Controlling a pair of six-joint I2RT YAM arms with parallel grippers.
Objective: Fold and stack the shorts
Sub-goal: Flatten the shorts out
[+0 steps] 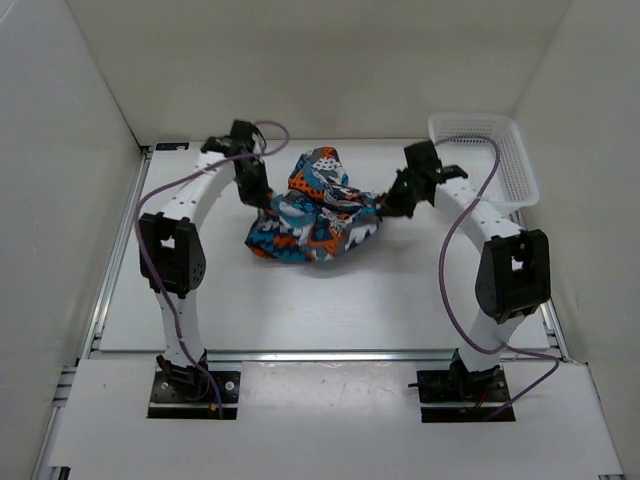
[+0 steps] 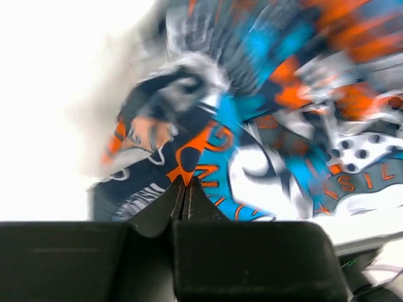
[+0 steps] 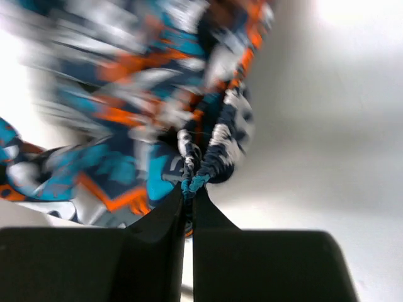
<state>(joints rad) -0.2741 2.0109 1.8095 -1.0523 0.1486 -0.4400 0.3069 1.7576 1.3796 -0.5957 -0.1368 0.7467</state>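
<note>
The printed shorts (image 1: 315, 212) hang bunched in mid-table, stretched between both grippers, their lower part resting on the table. My left gripper (image 1: 262, 198) is shut on the shorts' left edge; in the left wrist view the jaws (image 2: 184, 182) are pressed together on the navy and orange cloth (image 2: 264, 126). My right gripper (image 1: 388, 205) is shut on the shorts' right edge; in the right wrist view the closed tips (image 3: 190, 189) pinch a teal and navy fold of the cloth (image 3: 157, 126). Both wrist views are blurred.
A white mesh basket (image 1: 483, 155) stands at the back right corner, just behind the right arm. White walls enclose the table on three sides. The arms' cables loop above the table on both sides.
</note>
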